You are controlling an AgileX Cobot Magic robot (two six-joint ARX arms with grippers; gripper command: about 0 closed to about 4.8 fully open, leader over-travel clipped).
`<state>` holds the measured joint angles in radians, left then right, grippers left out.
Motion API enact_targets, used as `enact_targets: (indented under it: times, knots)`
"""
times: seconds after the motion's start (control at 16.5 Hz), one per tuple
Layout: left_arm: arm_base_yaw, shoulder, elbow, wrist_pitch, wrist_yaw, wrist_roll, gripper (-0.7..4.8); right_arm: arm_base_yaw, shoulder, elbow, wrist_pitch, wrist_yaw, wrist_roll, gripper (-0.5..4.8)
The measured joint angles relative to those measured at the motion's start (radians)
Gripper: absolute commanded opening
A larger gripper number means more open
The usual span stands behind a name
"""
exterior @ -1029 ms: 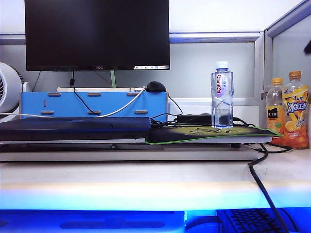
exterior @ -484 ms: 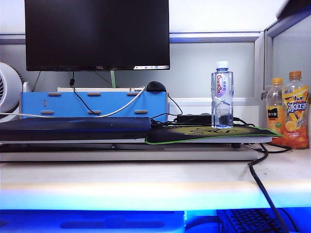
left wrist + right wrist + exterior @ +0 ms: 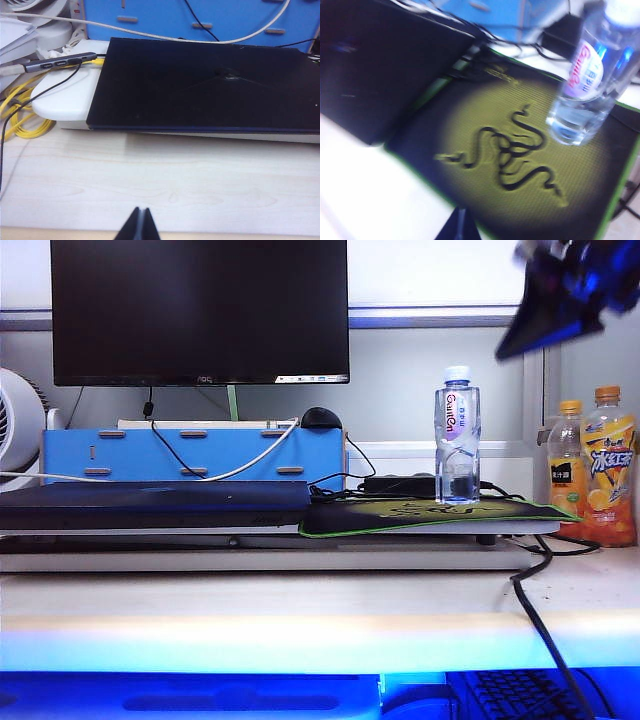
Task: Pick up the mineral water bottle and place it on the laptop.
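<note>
The mineral water bottle [image 3: 457, 435] stands upright on a black-and-yellow mouse pad [image 3: 430, 512], right of centre; the right wrist view shows the bottle [image 3: 585, 85] ahead of my gripper. The laptop [image 3: 150, 502] lies shut and flat to the left of the pad, and its dark lid [image 3: 200, 85] takes up the upper middle and right of the left wrist view. My right gripper [image 3: 515, 340] is a blurred dark shape high at the upper right, above and to the right of the bottle, apart from it; its tips [image 3: 459, 225] are shut on nothing. My left gripper [image 3: 140, 222] is shut and empty over the bare desk in front of the laptop.
Two orange-capped drink bottles [image 3: 590, 475] stand at the far right by a partition. Behind are a black monitor [image 3: 200, 310], a blue box [image 3: 190, 455] and a white fan [image 3: 15, 425]. Cables [image 3: 535, 610] trail off the pad; yellow cable [image 3: 20, 120] lies beside the laptop.
My right arm has swung in from the upper right corner of the exterior view, leftward and downward toward the bottle. Bottle, laptop and left arm have not moved.
</note>
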<state>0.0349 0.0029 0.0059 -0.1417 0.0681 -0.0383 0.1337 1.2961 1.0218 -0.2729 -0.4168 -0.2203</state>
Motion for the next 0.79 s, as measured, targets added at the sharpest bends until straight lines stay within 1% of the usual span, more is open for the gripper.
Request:
enact_targets:
  times: [0.24, 0.42, 0.48, 0.67, 0.79]
  knots:
    - [0.000, 0.000, 0.000, 0.000, 0.000, 0.000, -0.02, -0.002, 0.116, 0.008, 0.090, 0.018, -0.021, 0.01]
    - [0.000, 0.000, 0.000, 0.000, 0.000, 0.000, -0.02, -0.002, 0.166, 0.083, 0.100, 0.022, -0.034, 0.01]
    - [0.000, 0.000, 0.000, 0.000, 0.000, 0.000, -0.02, -0.002, 0.189, 0.149, 0.109, 0.021, -0.035, 0.01]
    - [0.000, 0.000, 0.000, 0.000, 0.000, 0.000, -0.02, -0.002, 0.201, 0.168, 0.100, 0.024, -0.040, 0.01]
    - [0.000, 0.000, 0.000, 0.000, 0.000, 0.000, -0.02, -0.002, 0.208, 0.168, 0.129, 0.029, -0.088, 0.01]
